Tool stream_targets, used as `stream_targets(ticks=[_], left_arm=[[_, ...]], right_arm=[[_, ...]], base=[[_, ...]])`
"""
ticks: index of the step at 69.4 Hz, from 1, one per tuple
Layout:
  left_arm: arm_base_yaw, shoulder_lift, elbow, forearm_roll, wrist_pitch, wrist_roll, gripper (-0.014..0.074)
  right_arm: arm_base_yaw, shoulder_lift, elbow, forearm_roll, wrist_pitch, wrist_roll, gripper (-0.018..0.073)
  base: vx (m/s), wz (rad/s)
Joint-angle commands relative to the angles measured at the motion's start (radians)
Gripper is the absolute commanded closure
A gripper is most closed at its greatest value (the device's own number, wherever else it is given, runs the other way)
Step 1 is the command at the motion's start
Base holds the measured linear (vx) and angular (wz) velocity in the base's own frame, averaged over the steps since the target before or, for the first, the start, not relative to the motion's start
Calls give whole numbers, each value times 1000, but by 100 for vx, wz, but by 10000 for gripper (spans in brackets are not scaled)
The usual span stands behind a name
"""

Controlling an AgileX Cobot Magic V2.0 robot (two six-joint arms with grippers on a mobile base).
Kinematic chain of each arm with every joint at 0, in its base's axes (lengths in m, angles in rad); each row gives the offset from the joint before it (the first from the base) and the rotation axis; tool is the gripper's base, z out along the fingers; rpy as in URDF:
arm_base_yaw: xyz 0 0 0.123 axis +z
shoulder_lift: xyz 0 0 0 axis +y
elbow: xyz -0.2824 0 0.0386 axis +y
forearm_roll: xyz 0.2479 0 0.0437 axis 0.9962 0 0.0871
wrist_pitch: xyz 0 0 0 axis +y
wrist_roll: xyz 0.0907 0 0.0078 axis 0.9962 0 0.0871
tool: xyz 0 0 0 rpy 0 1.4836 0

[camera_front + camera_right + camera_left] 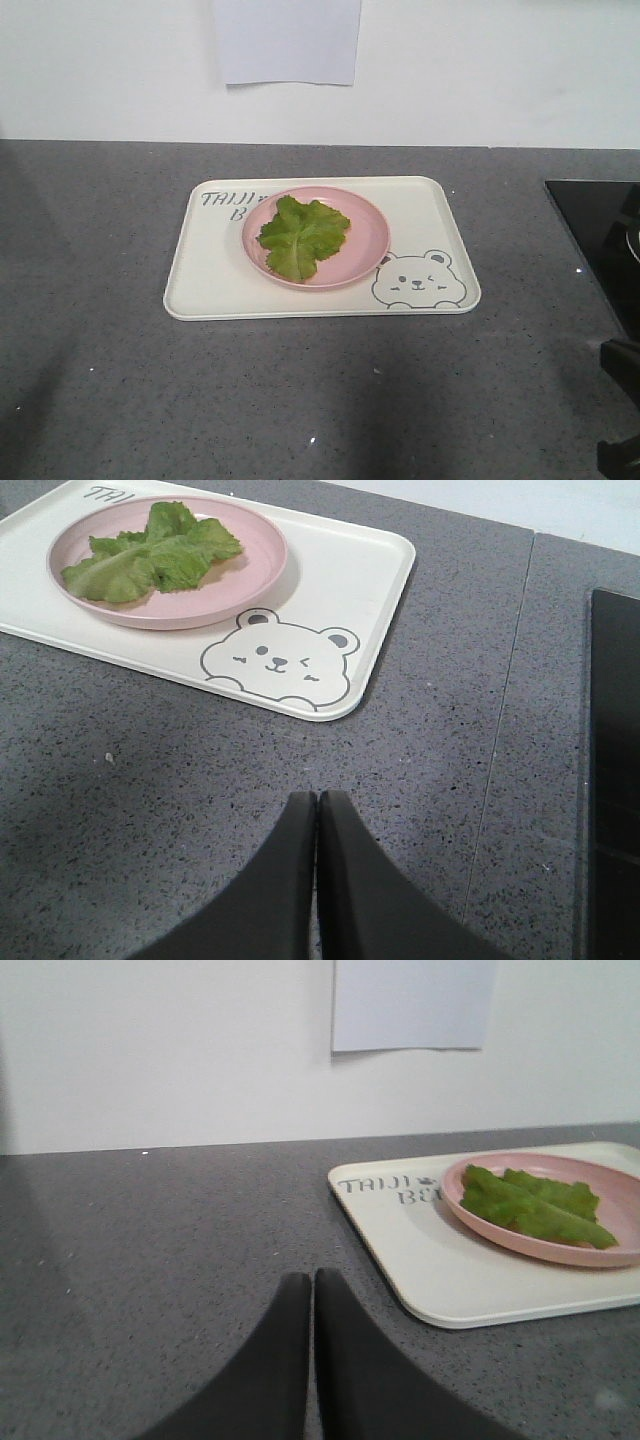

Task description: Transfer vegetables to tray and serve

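Observation:
A crinkled green lettuce leaf, the vegetables (302, 236) (534, 1206) (152, 552), lies on a round pink plate (365, 228) (610, 1250) (250, 575). The plate stands on the cream-white tray (215, 280) (440, 1265) (360, 570) with bear face and lettering, on the grey counter. My left gripper (311, 1278) is shut and empty, low over the counter to the left of the tray's near corner. My right gripper (317, 798) is shut and empty, over the counter in front of the tray's bear corner. Only the right gripper's jaws show in the front view.
A black cooktop panel (600, 235) (612, 760) lies flush in the counter to the right of the tray. A dark part of the right arm (620, 400) shows at the lower right edge. A white wall with a paper sheet (287, 40) (413, 1002) backs the counter.

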Motion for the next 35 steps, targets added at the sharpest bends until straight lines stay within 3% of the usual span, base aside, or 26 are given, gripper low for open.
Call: stream_targets(ticks=[1,25,35], left_arm=[[44,-72,54,-91,-123,5,604],[181,-313,79,-89,122,44,604],[212,-334,79,-91,156,61,604]], right_arm=[[0,1,-26,7,-60,-10,568],[0,1,-26,7,-60,-10,568],[0,1,-26,7,-59,-10,568]], base=[[0,0],[0,0],[0,0]])
